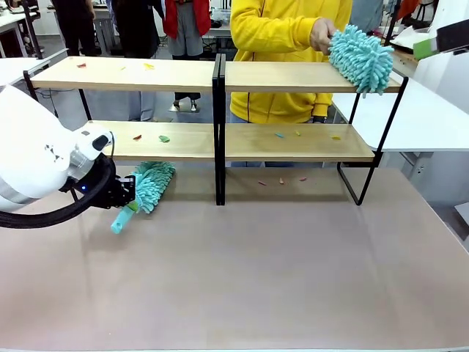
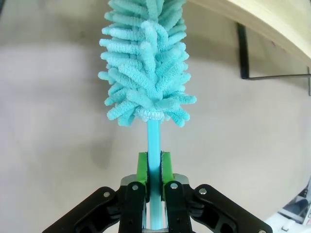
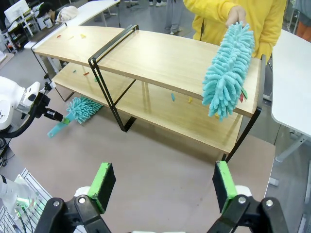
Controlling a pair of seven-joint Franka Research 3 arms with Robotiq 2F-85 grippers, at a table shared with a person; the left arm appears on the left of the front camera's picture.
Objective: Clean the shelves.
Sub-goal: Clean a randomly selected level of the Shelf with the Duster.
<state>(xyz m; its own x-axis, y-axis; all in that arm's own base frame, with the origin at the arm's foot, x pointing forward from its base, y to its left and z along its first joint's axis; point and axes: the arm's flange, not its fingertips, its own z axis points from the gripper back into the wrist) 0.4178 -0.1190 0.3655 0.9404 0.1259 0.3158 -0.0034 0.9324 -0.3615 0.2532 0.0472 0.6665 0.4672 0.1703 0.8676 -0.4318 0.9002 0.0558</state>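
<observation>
Duster clamped by its handle in left gripper, long axis to twelve o'clock, shelves at one o'clock; right gripper spread wide, farther off.

L arm comes in low from pic left; L gripper is clamped on the handle of a teal duster. Fluffy head is held above the table just in front of the shelves, under the btm board's L half. Handle end angles down-left.

Person in yellow top stands behind the R half. Their hand holds a second duster on the top board's R end.

Small coloured scraps sit on both boards, w/ a few on the table under the R half.
</observation>
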